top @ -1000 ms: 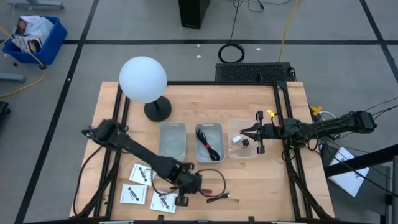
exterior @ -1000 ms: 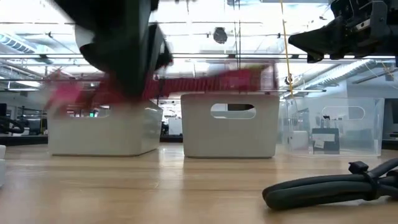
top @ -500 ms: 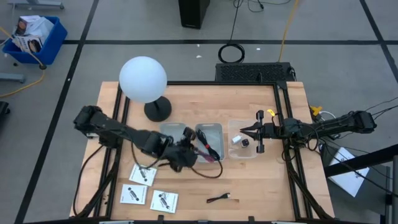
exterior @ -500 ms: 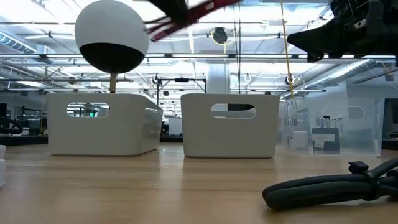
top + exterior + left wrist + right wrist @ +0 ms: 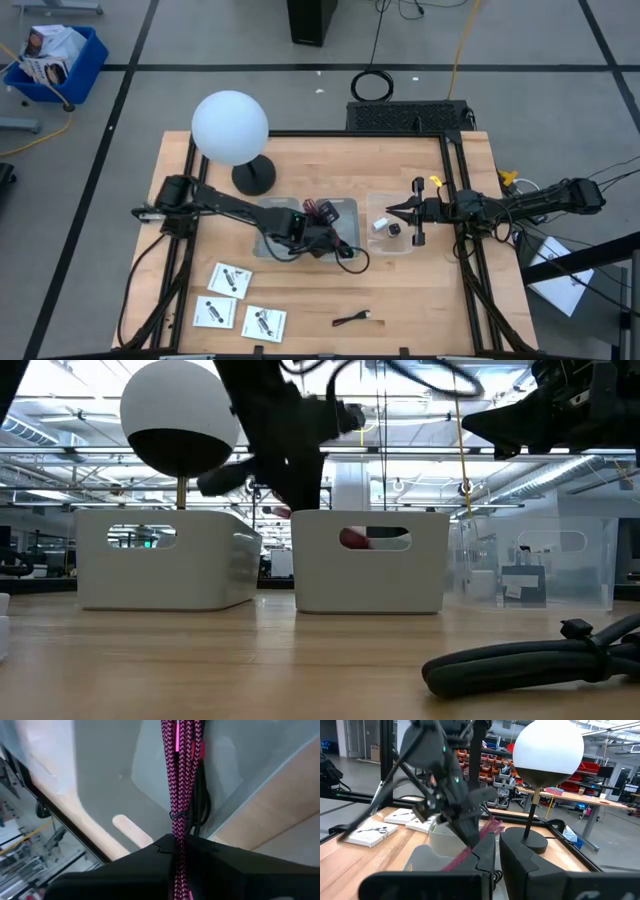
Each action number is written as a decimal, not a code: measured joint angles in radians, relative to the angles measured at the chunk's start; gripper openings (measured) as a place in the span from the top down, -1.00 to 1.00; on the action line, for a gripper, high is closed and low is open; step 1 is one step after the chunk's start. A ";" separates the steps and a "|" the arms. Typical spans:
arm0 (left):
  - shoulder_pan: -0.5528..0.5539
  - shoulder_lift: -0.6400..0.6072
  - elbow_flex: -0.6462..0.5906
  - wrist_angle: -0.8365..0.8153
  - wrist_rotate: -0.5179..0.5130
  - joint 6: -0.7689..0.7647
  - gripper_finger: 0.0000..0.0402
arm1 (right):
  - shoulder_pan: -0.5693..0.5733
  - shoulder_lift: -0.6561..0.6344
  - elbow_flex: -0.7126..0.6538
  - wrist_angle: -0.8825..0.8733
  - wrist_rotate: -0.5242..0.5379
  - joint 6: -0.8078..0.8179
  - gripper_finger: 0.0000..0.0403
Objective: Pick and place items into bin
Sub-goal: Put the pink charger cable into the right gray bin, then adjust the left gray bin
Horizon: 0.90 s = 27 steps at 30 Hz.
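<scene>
My left gripper (image 5: 312,234) is shut on the black-and-red cable bundle (image 5: 180,765) over the middle grey bin (image 5: 345,205). Red cable shows through that bin's handle hole in the low view (image 5: 356,539). Three white square packets (image 5: 228,280) (image 5: 213,314) (image 5: 265,322) lie flat near the table's front left. My right gripper (image 5: 392,212) is shut and empty, hovering over the clear bin (image 5: 404,247), which holds a tiny white piece (image 5: 380,224) and a tiny black cube (image 5: 395,230). My left gripper pinches the cable bundle (image 5: 177,827) between its two fingers, which lie across the strands. The fingers slant down from the table's left. The bundle hangs below them into the middle bin, and a black loop (image 5: 352,260) trails over the bin's near rim.
An empty grey bin (image 5: 277,225) stands left of the middle one. A big white globe lamp (image 5: 230,127) on a black base stands at the far left. A small black cable piece (image 5: 350,318) lies near the front edge.
My left gripper has carried the cable bundle up from the table's front, toward the far edge and right, then down over the middle bin. The bundle now hangs into that bin. The small black cable piece has stayed on the table.
</scene>
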 joint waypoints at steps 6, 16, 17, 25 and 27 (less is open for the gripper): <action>0.023 0.055 0.000 0.054 0.019 0.055 0.92 | 0.000 0.000 0.000 -0.001 0.000 -0.015 0.90; 0.026 0.057 0.000 0.113 0.051 0.067 0.73 | 0.000 0.000 0.000 -0.005 0.000 -0.015 0.90; 0.026 0.057 0.000 0.113 0.051 0.065 0.69 | 0.000 0.000 0.000 -0.005 0.000 -0.015 0.90; 0.018 0.056 0.000 0.112 0.044 0.038 0.50 | 0.000 0.000 0.000 -0.005 0.000 -0.015 0.90; 0.010 0.056 0.000 0.112 0.029 0.038 0.47 | 0.000 0.000 0.000 -0.005 0.000 -0.015 0.90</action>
